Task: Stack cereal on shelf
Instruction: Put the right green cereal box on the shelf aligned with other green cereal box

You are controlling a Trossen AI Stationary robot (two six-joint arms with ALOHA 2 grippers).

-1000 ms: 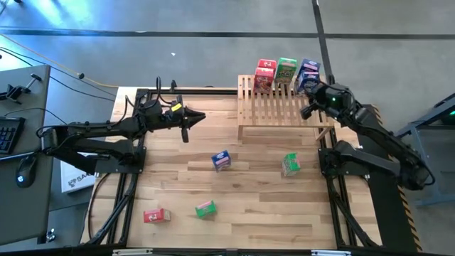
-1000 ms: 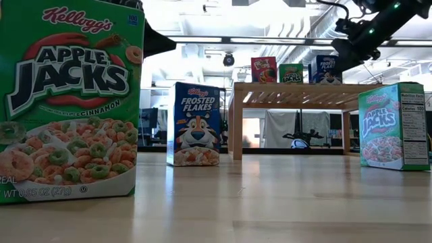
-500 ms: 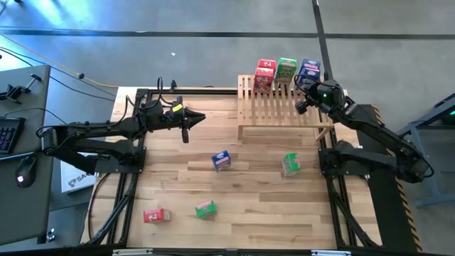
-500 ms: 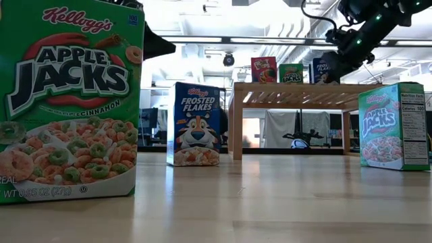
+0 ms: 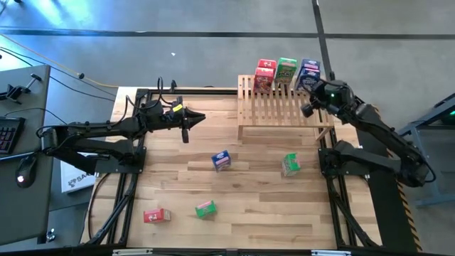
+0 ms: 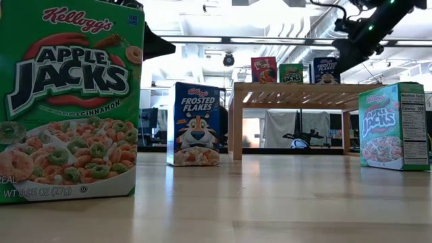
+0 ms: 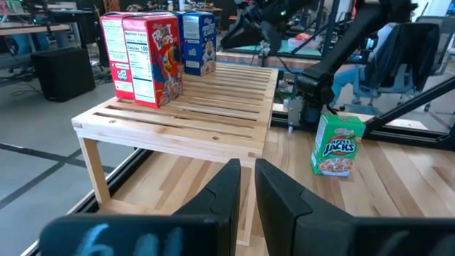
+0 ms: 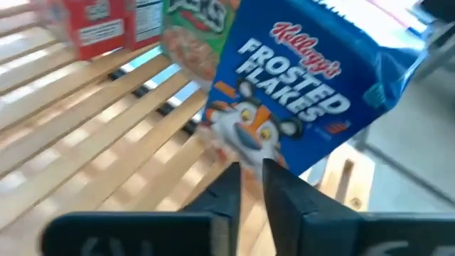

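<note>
The Frosted Flakes box looked light, thin-walled – best pinched across its flat faces; right tool nearly closed, empty, left tool likewise

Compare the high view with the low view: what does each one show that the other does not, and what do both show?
Only the high view shows the red box lying on the table, the left gripper hanging beside the shelf, and the keyboard and mouse on the desk.

Only the low view shows the printed fronts: Apple Jacks on the nearest green box and Frosted Flakes on the blue box, plus the room behind.

Both show boxes, red, green and blue, standing on the shelf, with the right gripper near a blue one.
</note>
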